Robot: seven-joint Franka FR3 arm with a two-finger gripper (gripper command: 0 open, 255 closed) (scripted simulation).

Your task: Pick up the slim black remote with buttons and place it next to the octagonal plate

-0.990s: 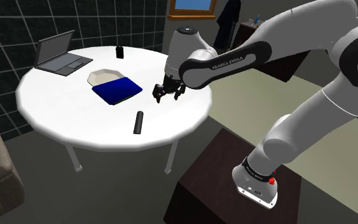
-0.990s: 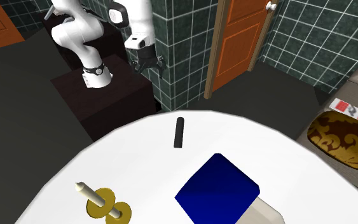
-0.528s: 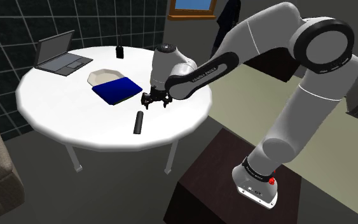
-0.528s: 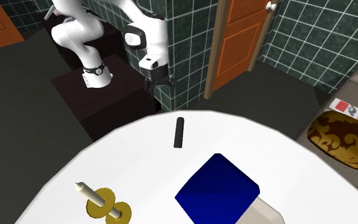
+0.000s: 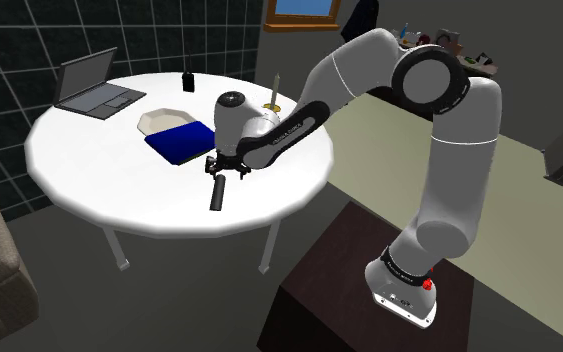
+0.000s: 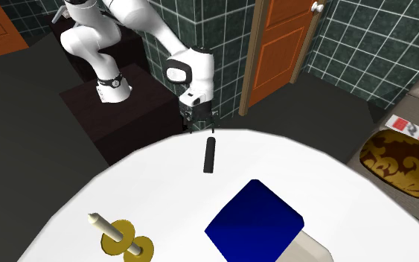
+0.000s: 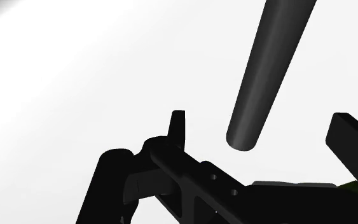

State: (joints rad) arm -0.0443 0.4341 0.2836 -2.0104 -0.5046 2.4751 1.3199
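In the shoulder view the gripper hangs low over one end of the remote, likely lining up a grasp; the remote lies on the round white table, apart from the plate. The second exterior view shows dark tiled walls and an orange door behind the arm. In the wrist view the jaws stand spread, with the remote's end between them, untouched.

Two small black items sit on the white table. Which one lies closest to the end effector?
The slim black remote lying flat, its end right under the end effector. The other black item stands upright far off, near the laptop.
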